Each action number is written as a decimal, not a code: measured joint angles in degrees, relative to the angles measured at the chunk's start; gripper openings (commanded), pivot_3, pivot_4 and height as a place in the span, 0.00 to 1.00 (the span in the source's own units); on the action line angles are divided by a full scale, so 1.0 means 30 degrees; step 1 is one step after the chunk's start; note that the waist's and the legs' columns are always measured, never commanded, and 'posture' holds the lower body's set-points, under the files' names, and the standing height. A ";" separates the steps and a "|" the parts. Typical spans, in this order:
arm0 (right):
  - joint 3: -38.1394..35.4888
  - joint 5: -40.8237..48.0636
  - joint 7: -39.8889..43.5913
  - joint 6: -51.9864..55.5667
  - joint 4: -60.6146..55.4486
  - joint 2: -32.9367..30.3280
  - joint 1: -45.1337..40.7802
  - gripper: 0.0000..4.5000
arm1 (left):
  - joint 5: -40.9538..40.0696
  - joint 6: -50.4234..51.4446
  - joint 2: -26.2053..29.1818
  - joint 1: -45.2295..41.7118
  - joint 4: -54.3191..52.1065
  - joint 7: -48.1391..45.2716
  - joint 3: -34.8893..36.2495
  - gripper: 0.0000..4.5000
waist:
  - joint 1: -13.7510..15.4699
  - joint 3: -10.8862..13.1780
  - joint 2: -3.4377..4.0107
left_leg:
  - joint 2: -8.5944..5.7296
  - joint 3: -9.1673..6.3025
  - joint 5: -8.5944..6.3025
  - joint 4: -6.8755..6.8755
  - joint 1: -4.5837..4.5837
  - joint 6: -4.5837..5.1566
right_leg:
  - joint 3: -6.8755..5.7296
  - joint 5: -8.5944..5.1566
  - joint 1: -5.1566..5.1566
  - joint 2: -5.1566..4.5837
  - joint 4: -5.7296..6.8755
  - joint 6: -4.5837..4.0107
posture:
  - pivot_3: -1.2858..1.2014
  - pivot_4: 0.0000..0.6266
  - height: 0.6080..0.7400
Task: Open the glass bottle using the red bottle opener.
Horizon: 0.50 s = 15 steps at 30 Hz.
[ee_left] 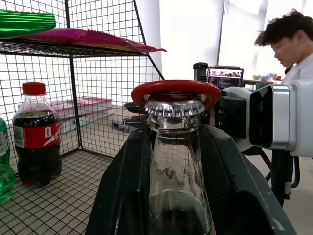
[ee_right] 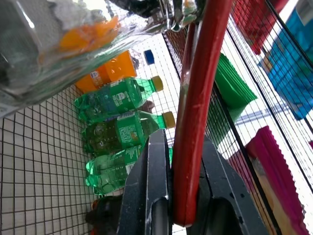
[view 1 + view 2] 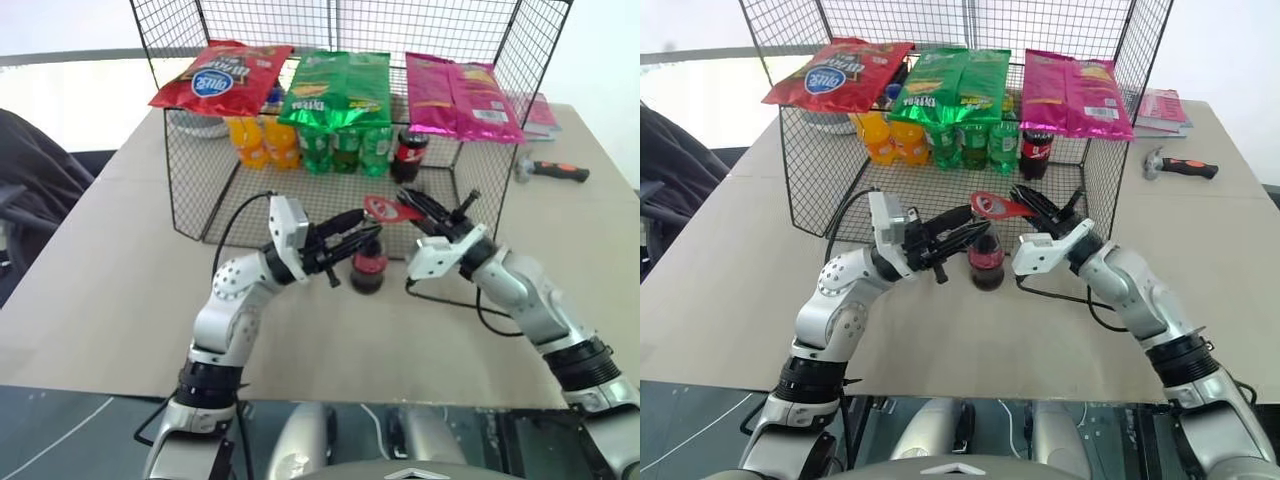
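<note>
1. The left end effector (image 3: 352,238) pinches the glass bottle (image 3: 368,268) at its neck, the bottle standing upright on the bench (image 3: 120,290) between the two arms.
2. The right end effector (image 3: 425,210) is pressed together on the handle of the red bottle opener (image 3: 390,209), whose loop sits over the metal cap (image 1: 174,105).
3. Step in hand, as I judge it: the opener is seated and prying is about to begin.
4. Next move calls for levering the handle upward while the left grip holds the neck steady; a slip could tip the bottle.
</note>
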 measured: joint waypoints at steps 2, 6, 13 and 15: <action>-0.0154 0.0015 0.0342 -0.0234 -0.0045 -0.0358 -0.0345 0.00 | 0.0014 -0.0106 -0.0009 0.0001 0.0022 -0.0007 -0.0054 0.21 | 0.0149 0.0005 0.0003 | 0.0000 -0.0001 0.0000 0.0000 -0.0009 0.0000 | -0.0002 -0.0001 -0.0004 -0.0008 -0.0004 -0.0003 | 0.52 0.24 0.77; -0.0255 -0.0175 0.0700 -0.1021 -0.1084 -0.0529 -0.0992 0.00 | 0.0371 -0.0168 -0.0290 -0.0300 0.0049 0.0121 -0.0473 0.21 | 0.0136 0.0002 -0.0003 | 0.0001 0.0001 -0.0001 0.0000 -0.0007 0.0001 | 0.0000 0.0000 0.0000 -0.0017 -0.0012 0.0000 | 0.52 0.24 0.77; -0.0419 -0.0283 0.0729 -0.1565 -0.1071 -0.0741 -0.0987 0.00 | 0.0515 -0.0296 -0.0414 -0.0349 0.0168 0.0124 -0.0521 0.21 | 0.0136 0.0002 -0.0001 | 0.0007 0.0002 -0.0002 -0.0003 -0.0007 0.0001 | 0.0000 -0.0015 -0.0001 -0.0028 -0.0011 -0.0027 | 0.52 0.24 0.77; -0.0547 -0.0263 0.0736 -0.1580 -0.1071 -0.0791 -0.0967 0.00 | 0.0529 -0.0331 -0.0419 -0.0356 0.0204 0.0120 -0.0519 0.21 | 0.0138 0.0002 -0.0002 | 0.0007 0.0002 -0.0001 -0.0003 -0.0007 0.0002 | 0.0001 -0.0016 -0.0001 -0.0030 -0.0011 -0.0029 | 0.52 0.24 0.77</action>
